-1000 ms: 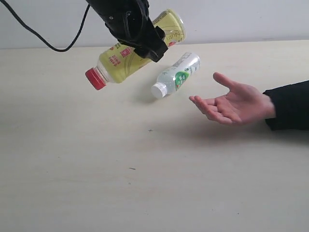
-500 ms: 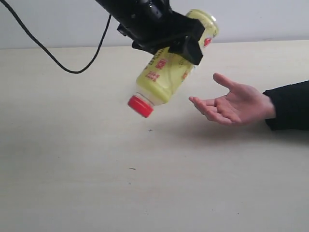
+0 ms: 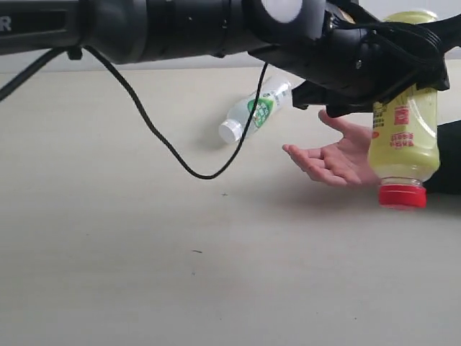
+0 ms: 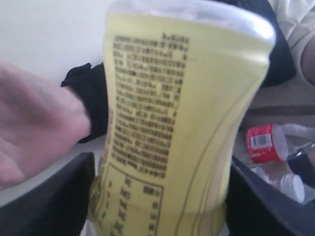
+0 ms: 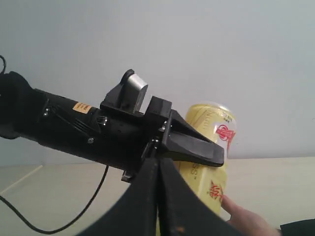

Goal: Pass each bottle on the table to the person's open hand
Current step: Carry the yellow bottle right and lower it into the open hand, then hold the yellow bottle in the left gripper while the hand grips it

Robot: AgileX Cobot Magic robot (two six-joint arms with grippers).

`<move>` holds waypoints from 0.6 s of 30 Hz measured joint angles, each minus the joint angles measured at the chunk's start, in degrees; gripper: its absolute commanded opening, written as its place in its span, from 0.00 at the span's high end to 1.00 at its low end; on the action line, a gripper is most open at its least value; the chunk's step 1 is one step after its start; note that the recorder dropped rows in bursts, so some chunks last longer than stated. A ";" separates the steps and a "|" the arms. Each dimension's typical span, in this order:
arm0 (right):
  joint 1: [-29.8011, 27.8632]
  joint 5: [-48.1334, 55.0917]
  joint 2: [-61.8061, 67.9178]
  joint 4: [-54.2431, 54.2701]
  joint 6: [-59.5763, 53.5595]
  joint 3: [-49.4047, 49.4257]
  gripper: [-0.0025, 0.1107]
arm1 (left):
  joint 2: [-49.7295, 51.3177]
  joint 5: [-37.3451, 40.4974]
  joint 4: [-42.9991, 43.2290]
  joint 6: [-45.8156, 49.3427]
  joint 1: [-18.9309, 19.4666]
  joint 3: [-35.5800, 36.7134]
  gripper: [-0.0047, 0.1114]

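Yellow bottle (image 3: 403, 137) hangs nearest in the exterior view, upside down and close to vertical, its red cap (image 3: 402, 195) at the bottom and clear of the table (image 3: 144, 274). The left gripper (image 3: 400, 76) clasps it across the upper body, one black finger on each side; the left wrist view shows the printed label filling the space between those fingers. The left arm (image 3: 180, 25) reaches across from the left side to the right, and a black cable (image 3: 166, 148) sags from it in a loop above the tabletop.

Around and below the bottle, the table is a wide, pale beige wood-grain surface, bare in front apart from a few tiny dark specks (image 3: 196, 251).

Just behind the bottle is the person's open hand (image 3: 338, 158), palm up, fingers spread toward the left, with a black sleeve (image 3: 450, 162) at the wrist. The bottle partly covers the heel of the hand; whether they touch cannot be told.

Farther back, a clear bottle with a green-and-white label (image 3: 258, 109) lies on its side on the table, white cap toward the left front.

Behind the table stands a plain pale wall (image 5: 221, 49).

In its own wrist view, the right gripper (image 5: 158, 196) has its fingers pressed together on nothing.
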 measured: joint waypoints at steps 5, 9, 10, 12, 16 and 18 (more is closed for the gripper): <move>0.00 0.00 0.00 0.00 0.00 0.00 0.98 | 4.61 -8.31 -0.13 -11.25 -0.28 0.00 0.96; 0.00 0.00 0.00 0.00 0.00 0.00 0.98 | 7.72 -11.72 -0.13 -14.30 -0.28 0.00 0.96; 0.00 0.00 0.00 0.00 0.00 0.00 0.98 | 8.39 -12.15 -0.13 -14.56 -0.28 0.00 0.96; 0.00 0.00 0.00 0.00 0.00 0.00 0.98 | 9.34 -12.27 -0.01 -14.96 -0.01 0.00 0.96; 0.00 0.00 0.00 0.00 0.00 0.00 0.98 | 10.28 -12.55 0.10 -15.09 1.05 0.00 0.96; 0.00 0.00 0.00 0.00 0.00 0.00 0.98 | 10.28 -12.66 0.47 -15.09 1.44 0.00 0.96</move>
